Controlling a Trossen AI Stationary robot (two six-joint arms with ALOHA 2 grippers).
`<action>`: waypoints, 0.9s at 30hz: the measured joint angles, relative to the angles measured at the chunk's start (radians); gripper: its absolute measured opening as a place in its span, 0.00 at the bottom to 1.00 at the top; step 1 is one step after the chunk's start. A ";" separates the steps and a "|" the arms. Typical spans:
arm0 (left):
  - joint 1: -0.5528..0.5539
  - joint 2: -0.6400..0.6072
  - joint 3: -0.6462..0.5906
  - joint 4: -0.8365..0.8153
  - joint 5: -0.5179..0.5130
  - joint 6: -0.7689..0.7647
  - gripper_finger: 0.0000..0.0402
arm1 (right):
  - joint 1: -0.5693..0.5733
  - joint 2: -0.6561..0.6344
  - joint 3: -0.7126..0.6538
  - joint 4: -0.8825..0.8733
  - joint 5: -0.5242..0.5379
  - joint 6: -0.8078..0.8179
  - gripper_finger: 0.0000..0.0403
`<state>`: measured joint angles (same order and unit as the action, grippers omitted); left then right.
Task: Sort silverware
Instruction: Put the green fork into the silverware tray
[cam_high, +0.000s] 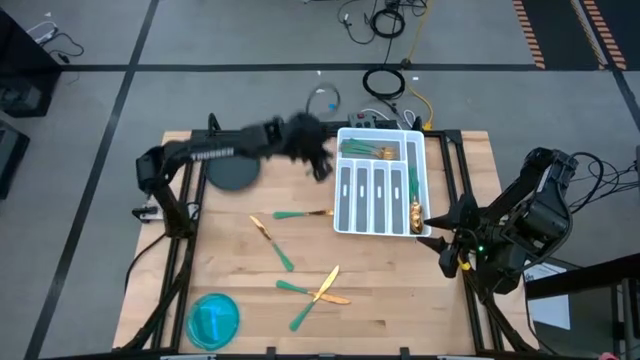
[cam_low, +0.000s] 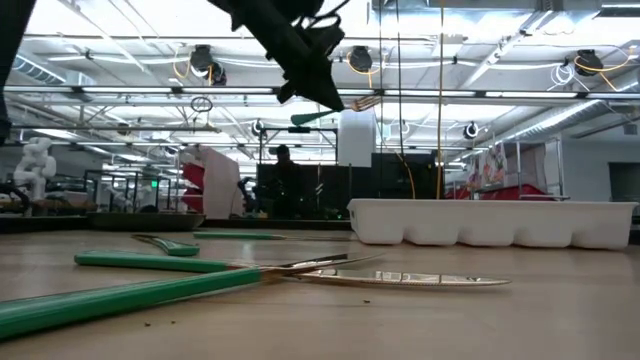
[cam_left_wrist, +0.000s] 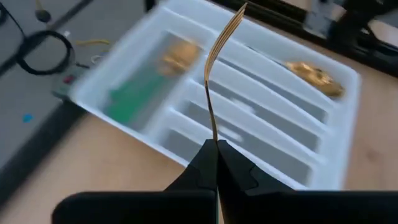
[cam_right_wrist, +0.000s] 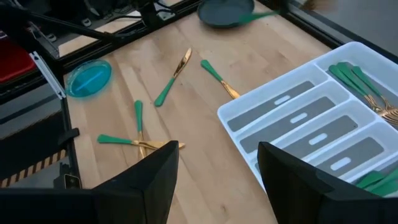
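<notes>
Gripping gold-tined fork (cam_left_wrist: 214, 87), L hand (cam_left_wrist: 216, 163), beside tray (cam_left_wrist: 339, 106).

The silverware was split between table and tray. One fork (cam_left_wrist: 214, 81) — gold tines up, seen edge-on — stood clamped in the closed left gripper (cam_left_wrist: 217, 163) above the wood just left of the tray's far end. A knife (cam_high: 272, 240) and another piece (cam_high: 302, 214) lay apart on the wood; a knife (cam_high: 316, 296) crossed a second piece (cam_high: 310, 290) nearer the front edge. Several green-handled pieces (cam_high: 366, 150) lay in the tray's crosswise compartment — more (cam_high: 413, 192) filled its rightmost long slot.
</notes>
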<state>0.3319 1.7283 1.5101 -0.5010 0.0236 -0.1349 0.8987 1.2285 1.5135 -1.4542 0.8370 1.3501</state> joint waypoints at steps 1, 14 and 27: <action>0.042 0.013 0.033 -0.018 0.024 0.032 0.00 | 0.000 0.000 0.000 0.001 0.001 0.001 0.53; 0.264 0.384 0.538 -0.149 0.246 0.336 0.00 | -0.001 0.003 0.000 0.006 0.083 0.102 0.53; 0.261 0.621 0.736 -0.148 0.297 0.398 0.00 | -0.001 0.039 0.000 0.013 0.138 0.131 0.53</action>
<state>0.5926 2.3491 2.2463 -0.6492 0.3202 0.2633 0.8982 1.2680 1.5135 -1.4414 0.9749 1.4815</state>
